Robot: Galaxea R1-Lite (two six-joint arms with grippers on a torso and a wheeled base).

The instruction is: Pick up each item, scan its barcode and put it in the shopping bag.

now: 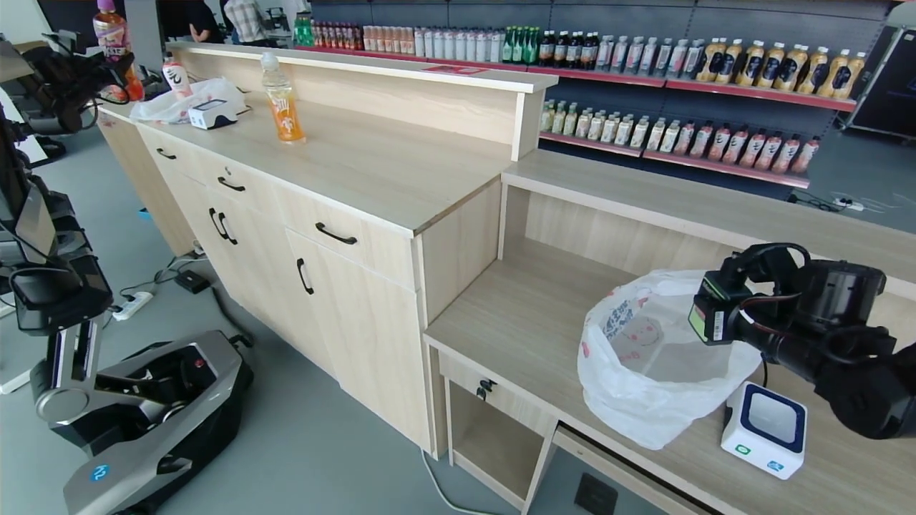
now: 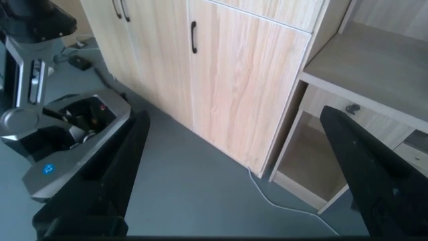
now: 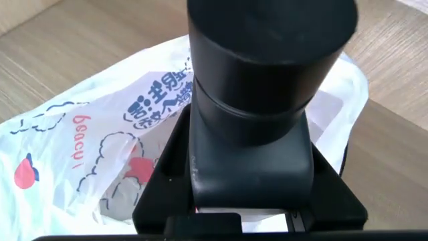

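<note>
A white plastic shopping bag (image 1: 658,357) with red and blue print lies open on the low counter. My right arm (image 1: 787,315) reaches over its mouth. In the right wrist view the bag (image 3: 87,134) spreads under a black bottle-like item held in my right gripper (image 3: 247,167). A white scanner (image 1: 764,429) with a dark blue frame stands just beside the bag, near the counter's front edge. An orange drink bottle (image 1: 283,100) stands upright on the higher counter, far from both arms. My left gripper (image 2: 234,117) is open and holds nothing, high over the grey floor.
The tall counter (image 1: 372,172) has drawers and doors, and a raised back ledge. At its far end lie another white bag (image 1: 179,100), a second scanner (image 1: 211,113) and a small bottle (image 1: 175,75). Shelves of bottles (image 1: 644,64) line the back wall. Cables lie on the floor (image 1: 136,304).
</note>
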